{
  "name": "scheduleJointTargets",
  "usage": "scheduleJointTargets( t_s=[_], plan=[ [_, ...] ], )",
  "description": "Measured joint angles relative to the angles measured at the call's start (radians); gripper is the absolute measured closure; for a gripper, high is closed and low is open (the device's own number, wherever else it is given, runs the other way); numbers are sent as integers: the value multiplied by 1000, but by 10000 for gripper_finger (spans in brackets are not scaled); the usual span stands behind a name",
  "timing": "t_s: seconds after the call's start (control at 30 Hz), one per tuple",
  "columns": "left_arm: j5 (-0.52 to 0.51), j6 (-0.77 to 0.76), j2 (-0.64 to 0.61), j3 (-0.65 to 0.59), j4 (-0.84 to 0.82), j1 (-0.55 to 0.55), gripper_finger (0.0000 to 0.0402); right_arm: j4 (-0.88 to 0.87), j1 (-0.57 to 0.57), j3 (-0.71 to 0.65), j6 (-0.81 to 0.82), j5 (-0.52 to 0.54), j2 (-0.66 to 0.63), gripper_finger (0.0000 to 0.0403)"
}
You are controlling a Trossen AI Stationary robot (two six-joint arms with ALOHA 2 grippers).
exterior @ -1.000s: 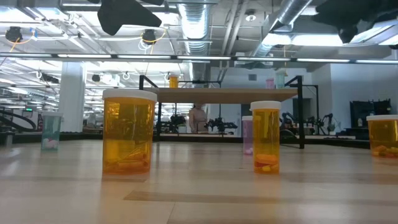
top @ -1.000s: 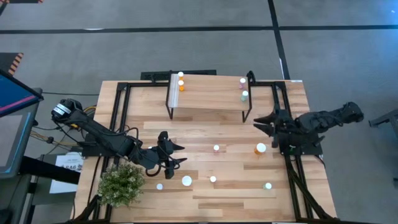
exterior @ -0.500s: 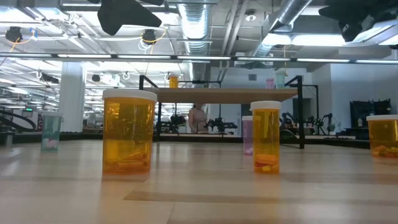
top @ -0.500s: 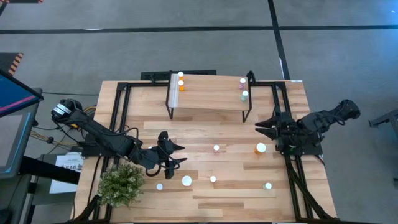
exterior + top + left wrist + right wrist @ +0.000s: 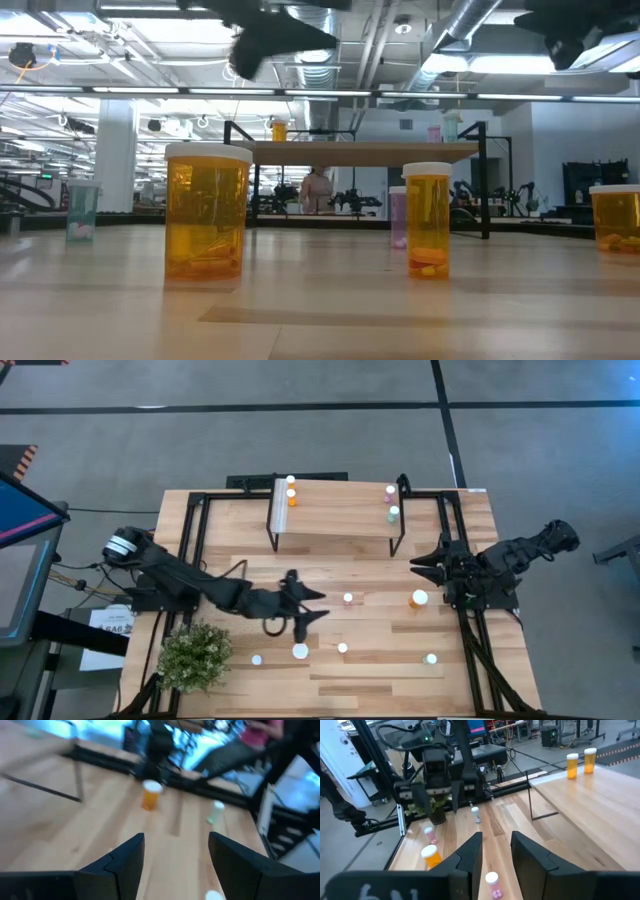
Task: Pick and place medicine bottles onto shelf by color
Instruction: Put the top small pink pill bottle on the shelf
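The shelf (image 5: 335, 510) stands at the table's far side, with two orange bottles (image 5: 291, 490) at its left end and a pink bottle (image 5: 390, 492) and a green bottle (image 5: 394, 512) at its right end. Several more bottles stand upright on the tabletop: a large orange one (image 5: 300, 651), a small orange one (image 5: 342, 648), two pink ones (image 5: 348, 598), an orange one (image 5: 418, 598) and two green ones (image 5: 257, 659) (image 5: 431, 658). My left gripper (image 5: 318, 607) hangs open above the table's middle, holding nothing. My right gripper (image 5: 420, 565) waits at the right with a narrow gap and nothing in it.
A potted green plant (image 5: 195, 655) sits at the near left corner. Black frame rails (image 5: 190, 540) run along both sides of the table. Bare wood (image 5: 380, 680) lies along the near edge. In the low view, a person (image 5: 318, 190) shows beyond the shelf.
My left gripper has swung from the table's near left toward the right, out over the middle, and stays open. The bottles have not moved.
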Motion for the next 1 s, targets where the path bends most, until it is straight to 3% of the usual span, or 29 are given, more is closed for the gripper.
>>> scheduleJointTargets(
  t_s=[0.1,0.2,0.37,0.53,0.73,1.0],
  plan=[
    [126,-1,52,55,-26,42,194,-7,0,0,21,0,0,280],
    [177,20,88,95,-37,70,194,-7,0,0,22,0,0,280],
    [174,70,153,116,-33,104,194,-7,0,0,22,0,0,280],
    [150,-23,235,116,-30,141,194,-6,0,0,21,0,0,280],
    [243,34,317,116,27,187,194,-6,0,0,21,0,0,280],
    [251,80,383,116,69,213,189,-6,0,0,6,0,0,280]
  ],
)
